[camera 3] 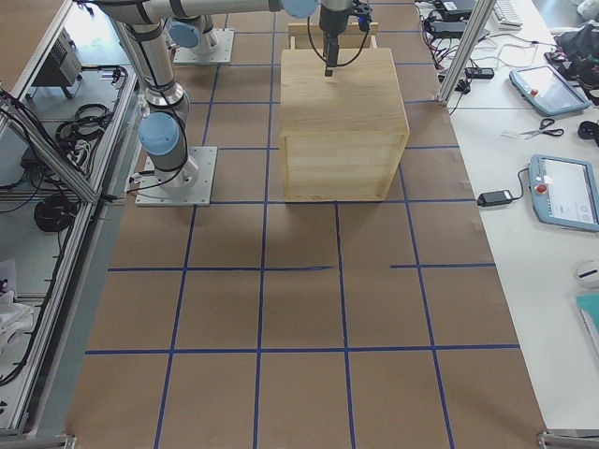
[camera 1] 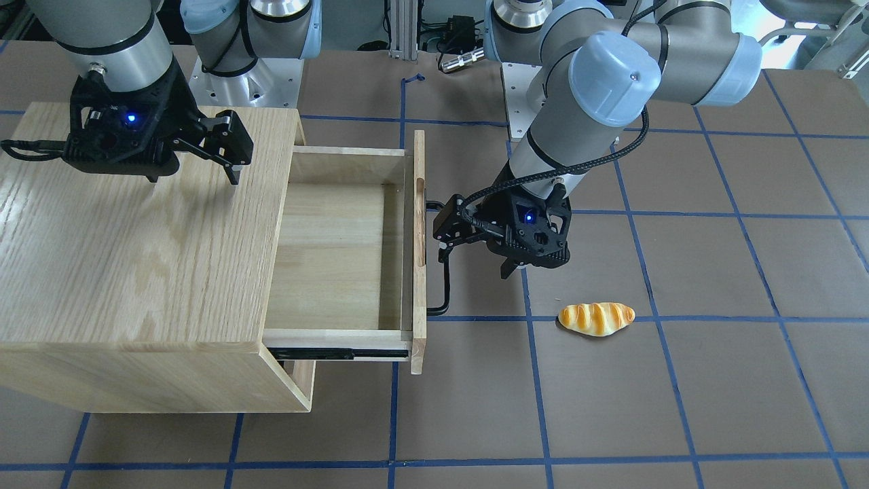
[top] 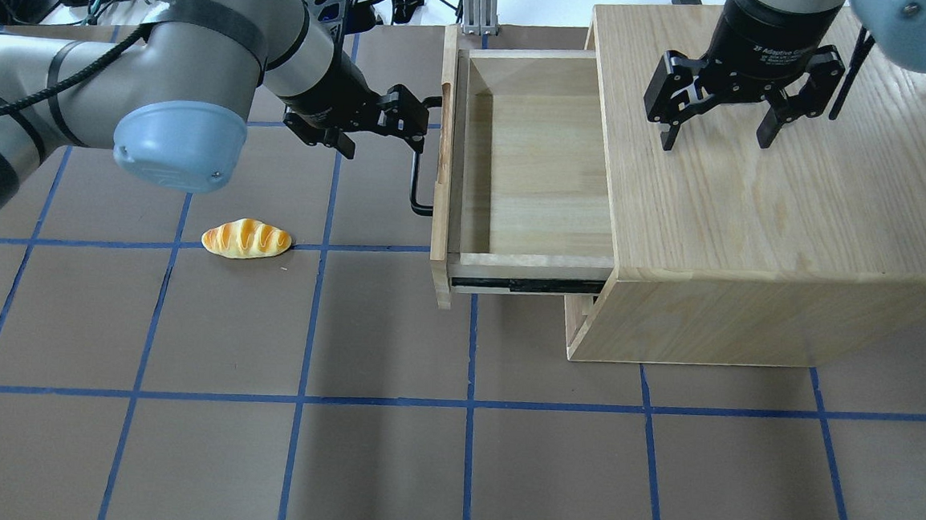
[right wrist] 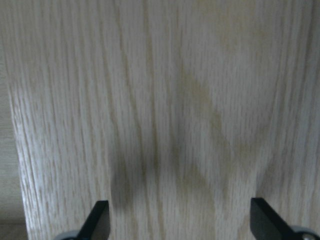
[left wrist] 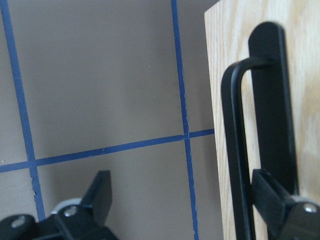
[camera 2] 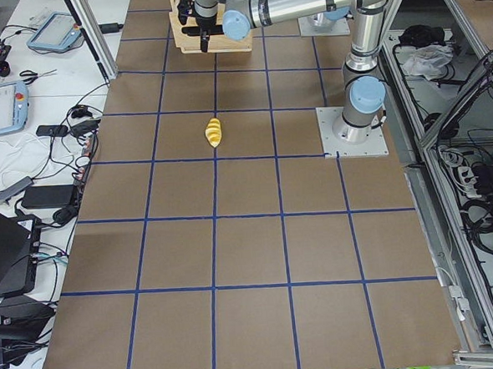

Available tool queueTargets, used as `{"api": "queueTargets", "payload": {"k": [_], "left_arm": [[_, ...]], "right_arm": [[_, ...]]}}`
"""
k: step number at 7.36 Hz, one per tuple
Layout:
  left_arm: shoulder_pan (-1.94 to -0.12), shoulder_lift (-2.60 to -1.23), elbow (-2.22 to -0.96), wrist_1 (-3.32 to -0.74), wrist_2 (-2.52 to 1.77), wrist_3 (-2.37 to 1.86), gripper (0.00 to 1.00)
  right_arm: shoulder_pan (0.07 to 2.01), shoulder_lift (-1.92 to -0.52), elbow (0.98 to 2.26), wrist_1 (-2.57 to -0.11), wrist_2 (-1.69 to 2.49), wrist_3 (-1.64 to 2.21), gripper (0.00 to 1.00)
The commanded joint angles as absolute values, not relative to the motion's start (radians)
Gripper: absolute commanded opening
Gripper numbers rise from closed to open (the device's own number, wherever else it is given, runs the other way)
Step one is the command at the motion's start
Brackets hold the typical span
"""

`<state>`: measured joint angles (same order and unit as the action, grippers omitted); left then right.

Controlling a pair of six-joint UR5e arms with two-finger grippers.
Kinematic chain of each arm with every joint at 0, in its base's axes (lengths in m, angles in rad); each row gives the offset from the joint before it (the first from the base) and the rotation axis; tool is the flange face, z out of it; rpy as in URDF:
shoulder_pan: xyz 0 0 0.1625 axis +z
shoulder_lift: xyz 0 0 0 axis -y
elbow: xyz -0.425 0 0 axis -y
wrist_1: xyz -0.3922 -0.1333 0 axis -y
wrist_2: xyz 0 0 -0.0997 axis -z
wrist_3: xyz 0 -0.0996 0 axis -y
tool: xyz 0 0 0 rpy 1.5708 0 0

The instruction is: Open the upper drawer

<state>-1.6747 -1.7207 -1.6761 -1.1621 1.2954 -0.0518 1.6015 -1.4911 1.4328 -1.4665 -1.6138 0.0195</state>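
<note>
Brown bench [top: 178,452] gridded with blue tape [top: 302,400]. White side tables [camera 2: 52,92] flank it, bearing tablets [camera 3: 564,192] and cables [camera 2: 84,148]. Aluminium posts [camera 3: 465,47] rise between.

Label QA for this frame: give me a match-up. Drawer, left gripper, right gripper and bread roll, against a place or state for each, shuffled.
1. drawer
2. left gripper
3. right gripper
4. bread roll

A. open, over the cabinet top
B. lying on the table
C. pulled out, nothing inside
D. open, at the handle

Pairs: 1-C, 2-D, 3-A, 4-B
</note>
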Motion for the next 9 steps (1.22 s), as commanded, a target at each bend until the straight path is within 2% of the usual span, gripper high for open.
{"api": "queueTargets", "payload": {"k": [1,3,9], "left_arm": [[-1.619,-1.646,-1.62,-1.358,1.334,-0.051,1.0],[-1.586,-1.606,-1.553,-1.497,1.475,0.007,1.0],[-1.536,-1.568,-1.534,-1.525,1.562,0.097,1.0]], "right_arm": [[1.6,-1.491,1.433,-1.466,-1.614,0.02,1.0],[1.601,-1.491,1.434,-1.466,-1.614,0.02,1.0],[1.601,-1.491,1.433,-1.466,-1.614,0.018,1.0]]}}
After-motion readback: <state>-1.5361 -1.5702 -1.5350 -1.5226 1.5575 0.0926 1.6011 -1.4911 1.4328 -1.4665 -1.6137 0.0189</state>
